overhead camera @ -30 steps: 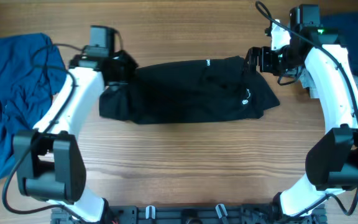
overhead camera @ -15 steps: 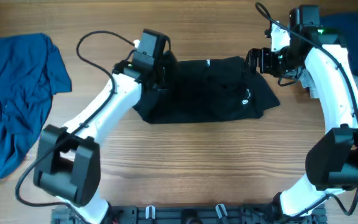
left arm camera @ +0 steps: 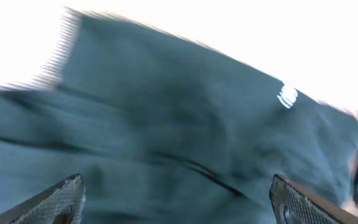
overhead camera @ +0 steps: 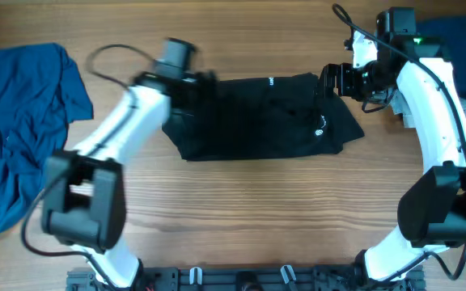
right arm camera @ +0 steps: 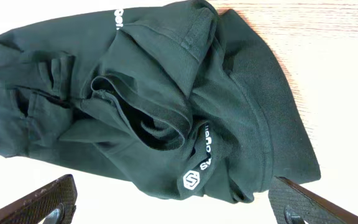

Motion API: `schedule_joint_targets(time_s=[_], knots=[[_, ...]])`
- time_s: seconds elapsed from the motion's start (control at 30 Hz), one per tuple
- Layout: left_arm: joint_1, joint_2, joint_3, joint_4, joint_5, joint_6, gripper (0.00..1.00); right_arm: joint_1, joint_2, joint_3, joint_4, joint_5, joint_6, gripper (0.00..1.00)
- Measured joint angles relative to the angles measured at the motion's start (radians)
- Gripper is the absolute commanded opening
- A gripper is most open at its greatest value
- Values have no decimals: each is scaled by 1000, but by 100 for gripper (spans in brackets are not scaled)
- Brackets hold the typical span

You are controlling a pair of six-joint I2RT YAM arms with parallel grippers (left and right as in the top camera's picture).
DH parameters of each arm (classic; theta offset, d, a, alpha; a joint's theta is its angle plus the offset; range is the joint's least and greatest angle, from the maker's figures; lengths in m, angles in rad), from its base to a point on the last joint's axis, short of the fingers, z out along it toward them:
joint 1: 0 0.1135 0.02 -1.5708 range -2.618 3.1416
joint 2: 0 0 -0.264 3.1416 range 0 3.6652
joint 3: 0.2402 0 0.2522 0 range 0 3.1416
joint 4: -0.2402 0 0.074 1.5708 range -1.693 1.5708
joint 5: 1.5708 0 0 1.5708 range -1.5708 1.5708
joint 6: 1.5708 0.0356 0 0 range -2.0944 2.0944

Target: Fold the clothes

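Centrally, toward the table's (overhead camera: 241, 218) far edge, the black shirt (overhead camera: 257, 121) lies bunched lengthwise. The left fingers (left arm camera: 61, 200) are spread wide over its left end, gripping nothing, in a blurred view. The right fingers (right arm camera: 50, 198) are likewise spread and empty at its right end. A blue shirt (overhead camera: 23, 121) lies crumpled at the left edge.

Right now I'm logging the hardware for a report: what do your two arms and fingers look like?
The left arm and right arm have white tubular links, bulky black joints and thin black cables. The fingers are dark grey wedges with a finely textured surface.
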Motion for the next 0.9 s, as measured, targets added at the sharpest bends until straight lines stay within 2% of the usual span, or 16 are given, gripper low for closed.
schedule_joint_targets(time_s=[0.03,0.07,0.17,0.23,0.33,0.43,0.67,0.8,0.83,0.9], knots=[[102,-4,1,-40,18,54,95,0,0,0,0,0,0,99],[163,-5,2,-64,26,96,89,0,0,0,1,0,0,100],[255,-6,2,-88,35,240,86,0,0,0,10,0,8,99],[266,-6,2,-89,39,328,86,0,0,0,11,0,15,99],[249,-6,2,-89,43,510,78,0,0,0,10,0,20,99],[236,7,2,-88,50,676,77,0,0,0,6,0,23,100],[236,93,2,-89,80,803,75,0,0,0,-3,0,23,100],[236,94,2,-97,151,845,63,0,0,0,-6,0,23,99],[237,94,2,-113,169,861,58,0,0,0,-8,0,23,100],[236,94,2,-142,196,887,56,0,0,0,-10,0,23,100]])
